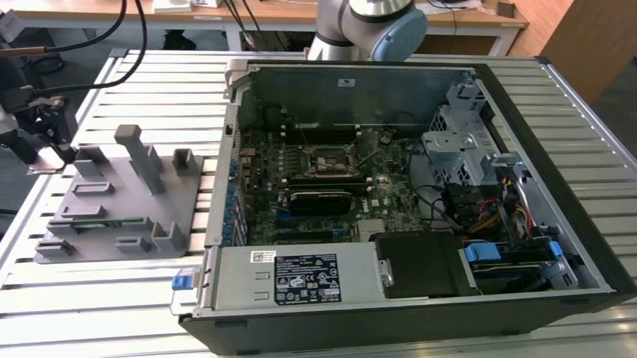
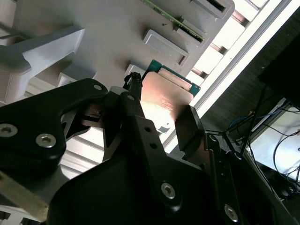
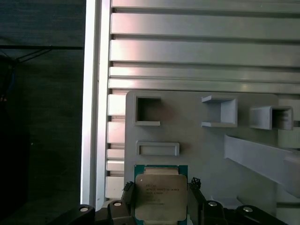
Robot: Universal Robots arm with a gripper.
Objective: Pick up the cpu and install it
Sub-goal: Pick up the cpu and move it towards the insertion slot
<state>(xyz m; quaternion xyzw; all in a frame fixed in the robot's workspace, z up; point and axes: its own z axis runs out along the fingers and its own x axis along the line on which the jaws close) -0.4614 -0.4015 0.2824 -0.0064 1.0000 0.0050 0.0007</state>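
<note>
The cpu (image 3: 161, 194), a square chip with a silver top and green rim, sits between my two black fingers (image 3: 194, 199) at the edge of the grey fixture plate (image 3: 187, 122). In the second wrist view the cpu (image 2: 168, 93) shows the same way, and the gripper (image 2: 161, 105) is shut on its two opposite sides. Whether it rests on the plate or hangs just above it, I cannot tell. In the exterior view the gripper (image 1: 45, 127) is at the exterior view's far left, near the plate's (image 1: 110, 201) back corner.
An open computer case (image 1: 518, 97) lies to the exterior view's right of the plate, with its motherboard socket (image 1: 327, 160) and a black heatsink-like block (image 1: 318, 200) inside. Upright posts (image 1: 139, 153) stand on the plate. Everything rests on a slatted aluminium table (image 1: 100, 298).
</note>
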